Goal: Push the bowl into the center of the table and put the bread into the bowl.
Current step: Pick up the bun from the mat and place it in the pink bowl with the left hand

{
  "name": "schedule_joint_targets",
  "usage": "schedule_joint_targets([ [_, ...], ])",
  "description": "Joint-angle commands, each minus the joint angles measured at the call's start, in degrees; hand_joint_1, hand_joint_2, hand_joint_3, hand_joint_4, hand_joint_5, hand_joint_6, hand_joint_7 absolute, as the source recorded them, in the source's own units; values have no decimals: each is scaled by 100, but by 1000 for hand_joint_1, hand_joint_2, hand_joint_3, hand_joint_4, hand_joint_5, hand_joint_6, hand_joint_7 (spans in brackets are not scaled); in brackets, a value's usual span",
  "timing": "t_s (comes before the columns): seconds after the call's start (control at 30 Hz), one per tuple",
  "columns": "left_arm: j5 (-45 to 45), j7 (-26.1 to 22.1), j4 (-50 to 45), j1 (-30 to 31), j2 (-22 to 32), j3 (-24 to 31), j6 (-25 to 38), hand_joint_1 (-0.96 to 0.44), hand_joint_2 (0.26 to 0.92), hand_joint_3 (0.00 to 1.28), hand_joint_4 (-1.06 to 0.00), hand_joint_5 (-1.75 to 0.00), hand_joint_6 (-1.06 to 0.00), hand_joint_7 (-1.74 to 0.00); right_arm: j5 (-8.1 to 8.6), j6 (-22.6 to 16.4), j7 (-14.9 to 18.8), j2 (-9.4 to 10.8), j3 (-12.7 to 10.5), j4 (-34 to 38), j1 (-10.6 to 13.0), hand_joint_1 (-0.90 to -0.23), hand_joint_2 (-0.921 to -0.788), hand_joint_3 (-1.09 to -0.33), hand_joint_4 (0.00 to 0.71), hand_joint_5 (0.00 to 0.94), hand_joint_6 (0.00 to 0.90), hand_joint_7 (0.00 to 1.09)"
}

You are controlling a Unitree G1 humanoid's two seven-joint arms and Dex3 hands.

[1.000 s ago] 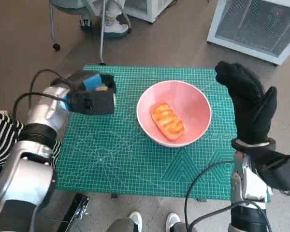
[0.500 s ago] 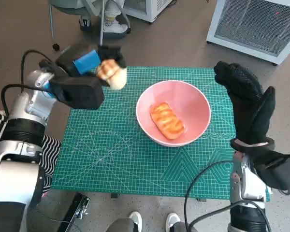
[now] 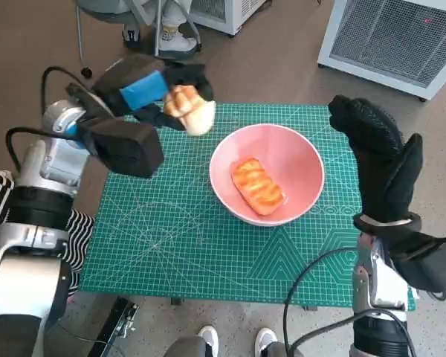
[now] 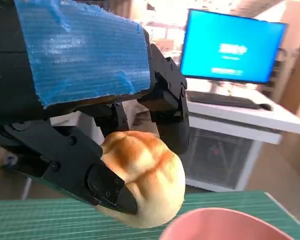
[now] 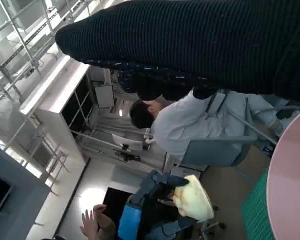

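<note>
Above the worktop (image 3: 171, 253), beside the pink bowl (image 3: 305, 160), our left hand (image 3: 145, 89) grips a bread roll (image 3: 189, 108); another bread (image 3: 258, 186) lies inside the bowl; our right hand (image 3: 383, 160) stands flat, holding nothing

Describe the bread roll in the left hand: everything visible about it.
The bread roll is round and pale, its top browned golden and scored into lobes, its underside cream. The left hand holds it off the green mat, black fingers clamped on its sides. It hangs just beyond the rim of the pink bowl, not yet over it. Only the fingers touch it.
</note>
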Motion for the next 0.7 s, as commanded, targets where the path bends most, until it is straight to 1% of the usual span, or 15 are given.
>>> schedule_joint_targets([
  [0.03, -30, -136, -455, 68, -304, -62, 303, 2, 914, 12, -822, -1025, -641, -1144, 2, 61, 9, 5, 1, 25, 124, -724, -921, -663, 194, 0, 118, 389],
  [0.13, 13, -155, -441, 44, -484, -131, 377, 2, 915, 12, -820, -1019, -640, -1152, -1, 57, 8, 3, 0, 10, 135, -724, -921, -663, 194, 0, 118, 389],
  [0.3, 29, -169, -238, -18, -782, -257, 304, 2, 912, 6, -825, -976, -661, -1166, 0, 53, 11, -10, -13, -6, 152, -723, -921, -663, 194, 0, 119, 388],
  [0.43, 39, -235, -98, -60, -960, -366, 233, 1, 914, 6, -824, -996, -656, -1153, 6, 61, 9, -29, -35, -16, 159, -720, -921, -663, 193, 0, 118, 388],
  [0.53, 43, -316, 31, -93, -1056, -438, 185, 0, 918, 43, -776, -1059, -601, -1194, 13, 77, 5, -47, -53, -46, 169, -720, -921, -664, 192, 0, 118, 387],
  [0.6, 46, -365, 179, -131, -1126, -480, 154, -1, 920, 113, -687, -1135, -521, -1292, 23, 92, 2, -57, -65, -75, 180, -720, -921, -664, 192, 0, 118, 387],
  [0.63, 35, -389, 269, -149, -1166, -494, 140, -1, 920, 127, -669, -1150, -505, -1311, 27, 98, -1, -59, -70, -92, 188, -720, -921, -665, 192, 0, 118, 387],
  [0.67, 30, -403, 338, -165, -1195, -503, 125, -48, 881, 111, -628, -925, -474, -1087, 30, 101, -2, -62, -75, -99, 192, -719, -921, -665, 191, 0, 118, 387],
  [0.7, 18, -434, 427, -179, -1238, -515, 122, -77, 866, 82, -648, -693, -494, -868, 31, 110, -8, -65, -78, -125, 202, -719, -921, -665, 191, 0, 118, 387],
])
